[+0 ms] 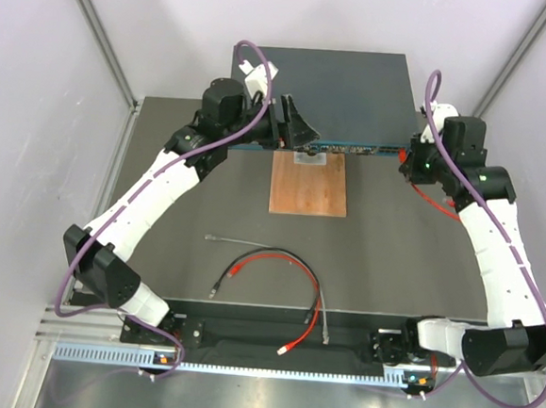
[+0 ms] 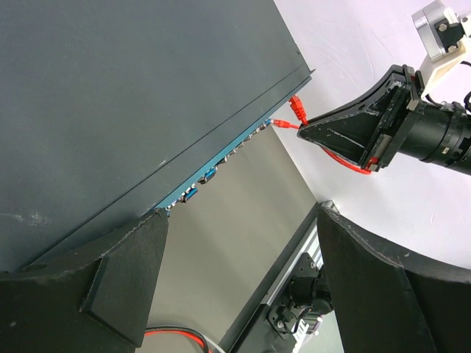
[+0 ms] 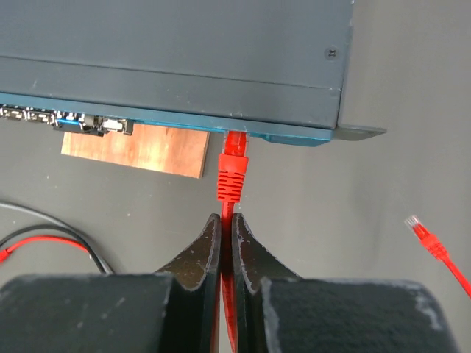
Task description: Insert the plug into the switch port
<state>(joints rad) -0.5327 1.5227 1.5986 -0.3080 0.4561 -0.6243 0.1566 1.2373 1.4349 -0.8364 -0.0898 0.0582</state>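
The switch (image 1: 320, 85) is a wide dark blue-grey box at the back of the table, with its teal port face (image 3: 287, 134) towards the arms. A red plug (image 3: 232, 165) points straight at that face near its right end. Its nose touches a port there, and how deep it sits I cannot tell. My right gripper (image 3: 227, 219) is shut on the red cable just behind the plug's boot. The left wrist view shows this gripper (image 2: 305, 129) at the face's far end. My left gripper (image 2: 243, 287) stands wide open and empty at the switch's front edge (image 1: 293, 130).
A brown wooden board (image 1: 309, 183) lies in front of the switch. The red cable's other plug (image 3: 425, 234) hangs in the air to the right. Red and black cables (image 1: 269, 258) and a grey one (image 1: 323, 317) lie near the front rail (image 1: 270, 364). White walls close both sides.
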